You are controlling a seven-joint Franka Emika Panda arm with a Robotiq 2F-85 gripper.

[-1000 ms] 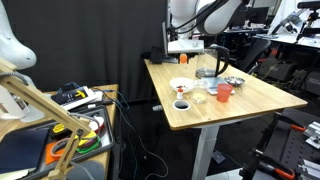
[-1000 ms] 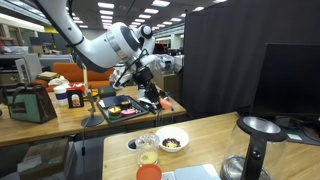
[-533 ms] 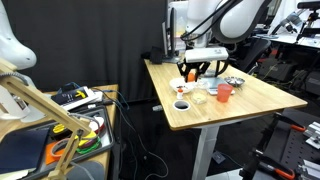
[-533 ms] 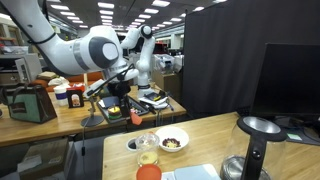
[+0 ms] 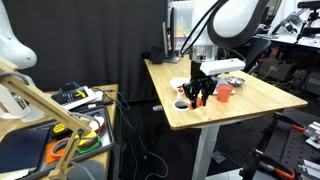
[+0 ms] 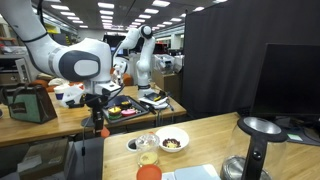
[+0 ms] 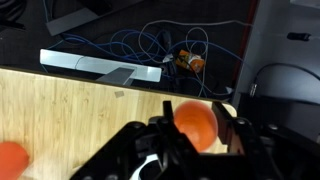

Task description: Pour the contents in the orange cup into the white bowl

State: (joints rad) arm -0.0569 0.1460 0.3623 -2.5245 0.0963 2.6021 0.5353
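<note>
Pinching the orange cup (image 7: 196, 121) in your gripper (image 7: 198, 130), you're hovering right by the wooden table (image 7: 70, 115) edge.

The orange cup (image 7: 197, 120) is plain bright orange. The gripper (image 7: 200, 134) is black. The table (image 7: 70, 110) is light tan with wood grain. The white bowl (image 6: 172, 148) is white, with dark red inside. The floor cables (image 7: 150, 45) are blue; the curtain (image 5: 100, 30) is black.

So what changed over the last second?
The gripper, holding the orange cup, swung across the table and came down low near its edge. The white bowl and red cup stayed put.
</note>
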